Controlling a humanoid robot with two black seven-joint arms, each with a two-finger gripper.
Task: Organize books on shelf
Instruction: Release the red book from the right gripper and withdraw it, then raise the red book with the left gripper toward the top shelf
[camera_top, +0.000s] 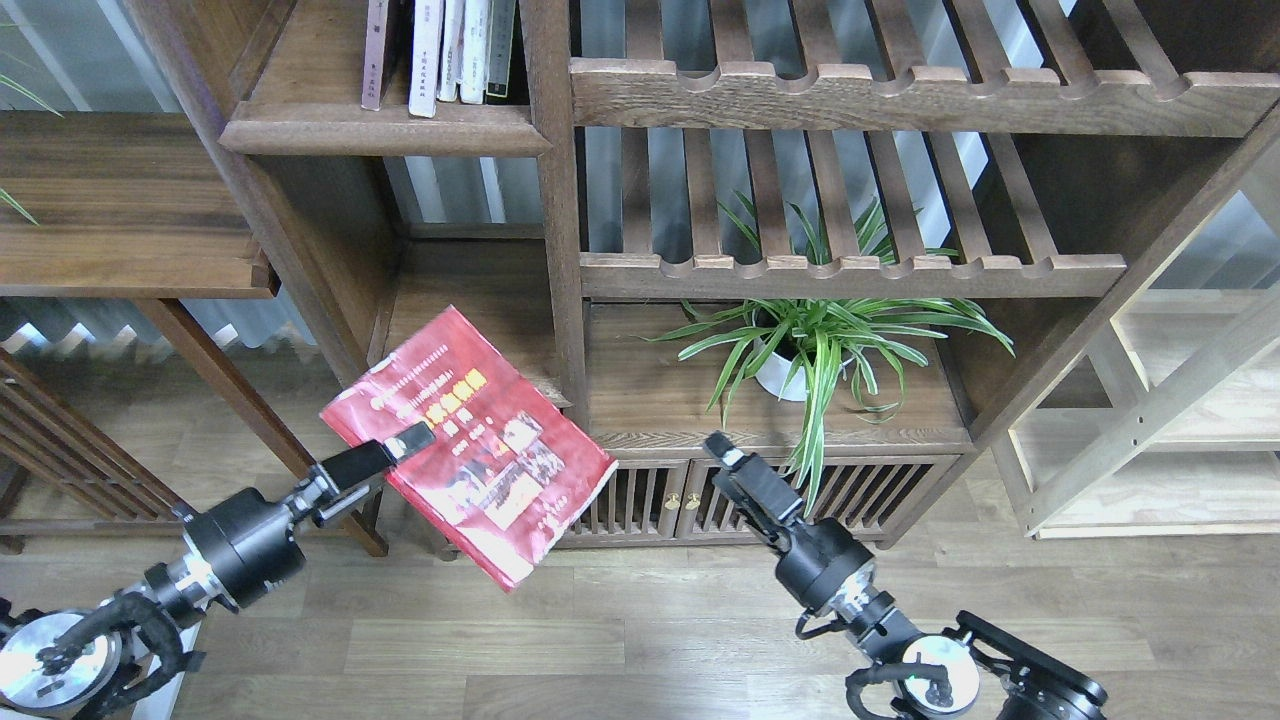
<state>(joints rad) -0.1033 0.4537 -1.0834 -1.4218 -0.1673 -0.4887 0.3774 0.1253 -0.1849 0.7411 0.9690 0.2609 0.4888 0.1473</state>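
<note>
**Red paperback held by one edge, short of the shelf**

On the left, my left gripper (408, 442) had its jaws closed on the near left edge of the red book (468, 452), and it alone carried the weight. The paperback hung tilted in the air, front cover up, its far corner lying over the front of the lower dark-wood compartment (470, 290) and its near corner dipping toward the floor. It rested on nothing that I could see.

I judged the book light but limp: a thin soft cover gripped at one edge will sag and can swing or slide out of a narrow pinch. The spine side looked to me the stiffer place to take it, or a grip across the middle of the long edge, so that the pages would not fan open while I stood it up.

Above, on the upper shelf (385, 132) with the thick rounded lip, a row of upright books (440, 55) stood against the right-hand post, with bare plank left of them.

To the right, my right gripper (722, 447) was well apart from the book, in front of the slatted cabinet doors (650, 495) and holding nothing; seen nearly end-on, I could not tell how its jaws stood. A potted spider plant (810, 340) sat beyond it.
</note>
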